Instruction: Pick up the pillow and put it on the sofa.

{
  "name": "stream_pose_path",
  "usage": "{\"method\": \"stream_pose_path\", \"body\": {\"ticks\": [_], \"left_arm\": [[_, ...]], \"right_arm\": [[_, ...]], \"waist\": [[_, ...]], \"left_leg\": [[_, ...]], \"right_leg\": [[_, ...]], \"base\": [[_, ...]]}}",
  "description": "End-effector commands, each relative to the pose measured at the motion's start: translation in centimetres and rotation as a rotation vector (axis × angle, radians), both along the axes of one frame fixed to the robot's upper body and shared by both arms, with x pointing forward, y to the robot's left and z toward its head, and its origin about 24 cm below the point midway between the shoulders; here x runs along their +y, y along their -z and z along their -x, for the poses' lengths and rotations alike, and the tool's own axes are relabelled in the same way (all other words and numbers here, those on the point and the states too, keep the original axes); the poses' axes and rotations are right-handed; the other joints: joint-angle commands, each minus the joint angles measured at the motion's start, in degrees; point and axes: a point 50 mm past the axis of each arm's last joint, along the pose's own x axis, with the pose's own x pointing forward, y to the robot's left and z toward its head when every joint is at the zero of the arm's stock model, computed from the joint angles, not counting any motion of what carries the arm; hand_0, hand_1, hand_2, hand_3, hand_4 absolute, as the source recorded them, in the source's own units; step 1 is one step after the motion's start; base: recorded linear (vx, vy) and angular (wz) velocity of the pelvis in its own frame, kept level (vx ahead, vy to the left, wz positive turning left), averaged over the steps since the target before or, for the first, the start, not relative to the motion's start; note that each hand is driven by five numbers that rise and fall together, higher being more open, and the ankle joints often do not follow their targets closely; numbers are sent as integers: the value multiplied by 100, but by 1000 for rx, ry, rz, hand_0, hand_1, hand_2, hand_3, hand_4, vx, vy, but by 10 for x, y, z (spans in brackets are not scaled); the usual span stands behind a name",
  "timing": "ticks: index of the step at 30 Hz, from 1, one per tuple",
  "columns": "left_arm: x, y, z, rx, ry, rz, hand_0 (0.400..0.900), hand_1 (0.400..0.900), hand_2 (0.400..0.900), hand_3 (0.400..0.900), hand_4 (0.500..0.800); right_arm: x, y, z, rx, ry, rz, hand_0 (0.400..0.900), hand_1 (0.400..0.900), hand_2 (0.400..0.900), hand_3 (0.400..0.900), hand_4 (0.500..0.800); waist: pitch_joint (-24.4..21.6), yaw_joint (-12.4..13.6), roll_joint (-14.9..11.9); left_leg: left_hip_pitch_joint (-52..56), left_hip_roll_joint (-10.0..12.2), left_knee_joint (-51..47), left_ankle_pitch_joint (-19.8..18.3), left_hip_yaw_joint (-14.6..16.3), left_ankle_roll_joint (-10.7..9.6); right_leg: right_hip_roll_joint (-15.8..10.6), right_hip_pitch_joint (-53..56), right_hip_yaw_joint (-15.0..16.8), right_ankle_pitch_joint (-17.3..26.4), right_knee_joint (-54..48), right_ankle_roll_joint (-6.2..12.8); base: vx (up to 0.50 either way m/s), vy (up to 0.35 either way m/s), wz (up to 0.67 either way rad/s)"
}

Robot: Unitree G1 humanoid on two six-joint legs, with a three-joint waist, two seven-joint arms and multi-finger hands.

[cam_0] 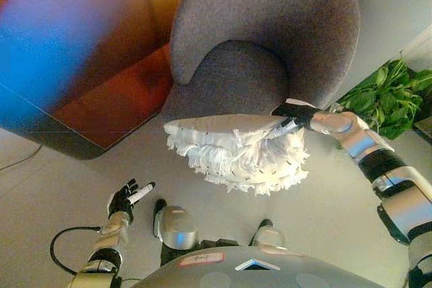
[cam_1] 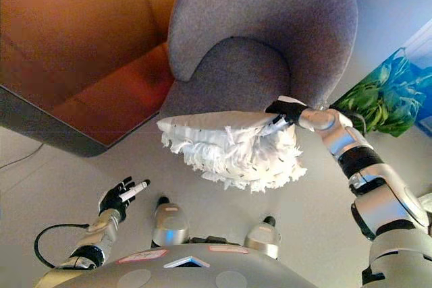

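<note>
The right hand (cam_0: 295,113) gripped one white fringed pillow (cam_0: 236,150) by its right edge, held just before the single grey armchair (cam_0: 263,38). The left hand (cam_0: 125,198) hung low left, fingers loosely spread, over bare floor (cam_0: 61,193).

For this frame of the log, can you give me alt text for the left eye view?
The robot's right hand grips a white fringed pillow by its edge, holding it in the air just in front of a grey sofa chair. The left hand hangs open low at left; a green plant stands at right.

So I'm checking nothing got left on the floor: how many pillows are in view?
1. The white fringed pillow hangs in the right hand, in front of the grey sofa. None shows on the floor.
</note>
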Motion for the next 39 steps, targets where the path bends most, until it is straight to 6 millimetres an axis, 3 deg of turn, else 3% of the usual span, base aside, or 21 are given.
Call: {"method": "stream_pose_path", "body": {"ticks": [1,5,7,8,11,14,17,20,21,22,24,25,26,28,31,32,33,34,35,37,39], "left_arm": [[3,-1,-5,28,87,-67,900,900,900,900,800],[4,3,3,93,125,-89,900,900,900,900,800],[5,4,5,127,178,-114,900,900,900,900,800],[7,4,6,142,205,-130,900,900,900,900,800],[11,3,10,181,282,-171,900,900,900,900,800],[17,1,14,183,296,-202,900,900,900,900,800],[22,-5,4,154,308,-223,900,900,900,900,800],[31,-11,-1,146,268,-236,900,900,900,900,800],[36,-11,4,153,248,-233,900,900,900,900,800],[40,-13,6,154,222,-230,900,900,900,900,800],[41,-10,20,157,146,-206,900,900,900,900,800],[43,-9,28,157,110,-190,900,900,900,900,800],[42,-7,32,157,81,-174,900,900,900,900,800],[35,-2,36,175,73,-147,900,900,900,900,800],[26,3,36,185,111,-113,900,900,900,900,800],[20,5,35,189,130,-103,900,900,900,900,800],[17,6,34,191,145,-102,900,900,900,900,800],[16,6,32,188,148,-104,900,900,900,900,800],[15,6,31,182,156,-108,900,900,900,900,800],[19,5,32,189,167,-126,900,900,900,900,800],[26,4,42,203,161,-141,900,900,900,900,800]], "right_arm": [[-10,-146,-43,-438,-9,-223,400,400,400,400,500],[-36,-172,-48,-487,86,-247,400,400,400,400,500],[-43,-180,-48,-503,132,-271,400,400,400,400,500],[-46,-184,-48,-509,148,-285,400,400,400,400,500],[-51,-189,-47,-512,178,-341,400,400,400,400,500],[-48,-193,-51,-524,177,-363,400,400,400,400,500],[-57,-200,-51,-542,184,-353,400,400,400,400,500],[-57,-210,-51,-557,174,-370,400,400,400,400,500],[-55,-211,-53,-547,176,-383,400,400,400,400,500],[-53,-212,-54,-537,176,-389,400,400,400,400,500],[-46,-219,-54,-515,144,-361,400,400,400,400,500],[-44,-218,-55,-495,139,-351,400,400,400,400,500],[-43,-215,-55,-477,135,-340,400,400,400,400,500],[-43,-205,-57,-461,165,-345,400,400,400,400,500],[-52,-198,-58,-437,247,-341,400,400,400,400,500],[-59,-195,-57,-431,276,-329,400,400,400,400,500],[-68,-191,-54,-414,308,-322,400,400,400,400,500],[-72,-189,-52,-405,327,-320,400,400,400,400,500],[-84,-188,-47,-381,364,-344,400,400,400,400,500],[-100,-188,-39,-350,413,-385,400,400,400,400,500],[-114,-186,-31,-340,436,-416,400,400,400,400,500]], "waist": [[-432,172,-166],[-418,309,-209],[-414,343,-226],[-416,320,-184],[-451,143,-166],[-464,79,-274],[-409,-1,-443],[-354,-16,-517],[-375,-12,-506],[-407,19,-482],[-422,0,-339],[-432,20,-354],[-410,43,-394],[-320,178,-481],[-323,355,-435],[-342,423,-268],[-331,498,-201],[-329,515,-206],[-421,532,-206],[-530,485,-196],[-579,524,-172]], "left_leg": [[6,-72,346,372,2,453],[-245,-312,1025,-206,-158,679],[-310,-510,1108,-323,-169,842],[-283,-550,1031,-294,-183,930],[-119,-670,676,-172,-290,1060],[232,-813,192,73,-138,1002],[331,-787,259,-280,-138,987],[647,-514,198,-439,-290,905],[573,-352,245,-372,-391,888],[500,-248,269,-289,-437,898],[738,173,344,650,-507,612],[435,379,690,1325,-623,448],[147,475,1068,1639,-729,429],[-395,220,1502,1463,-748,813],[-449,-594,395,1231,-282,868],[-538,-904,-454,1418,-37,804],[-812,-872,-341,1746,-271,719],[-913,-969,-250,1739,-417,738],[-745,-1139,-525,1371,-537,876],[-525,-1010,-883,1359,-335,854],[-418,-1029,-1089,1265,-521,828]], "right_leg": [[-561,43,121,584,108,-98],[-795,126,131,781,264,-85],[-968,-81,240,1184,866,-113],[-908,-247,483,1171,1410,-169],[-227,-630,1125,963,1790,-301],[-57,-918,857,1189,1003,-263],[-60,-1163,934,1445,-21,-183],[60,-1314,1021,1448,-144,-171],[230,-1252,1161,932,128,-197],[322,-1202,1006,460,531,-228],[740,-1190,1050,81,815,-526],[859,-1013,1059,-68,760,-698],[894,-873,988,-104,688,-798],[967,-526,829,-227,529,-984],[1038,-115,412,-108,27,-846],[1170,6,231,-128,-84,-814],[1211,85,177,-208,-63,-850],[1208,139,191,-246,-80,-868],[1206,123,303,-306,-110,-864],[1228,180,181,-345,-159,-880],[1268,174,207,-445,-117,-907]], "base": [[132,134,8],[154,163,12],[165,192,18],[224,188,36],[220,45,42],[341,-201,14],[420,-478,39],[423,-574,40],[367,-504,39],[336,-426,38],[270,-326,15],[260,-358,5],[273,-406,-2],[286,-353,-1],[246,-111,17],[223,-29,9],[224,-33,7],[285,-98,12],[284,-90,25],[335,-136,34],[266,-141,24]]}}
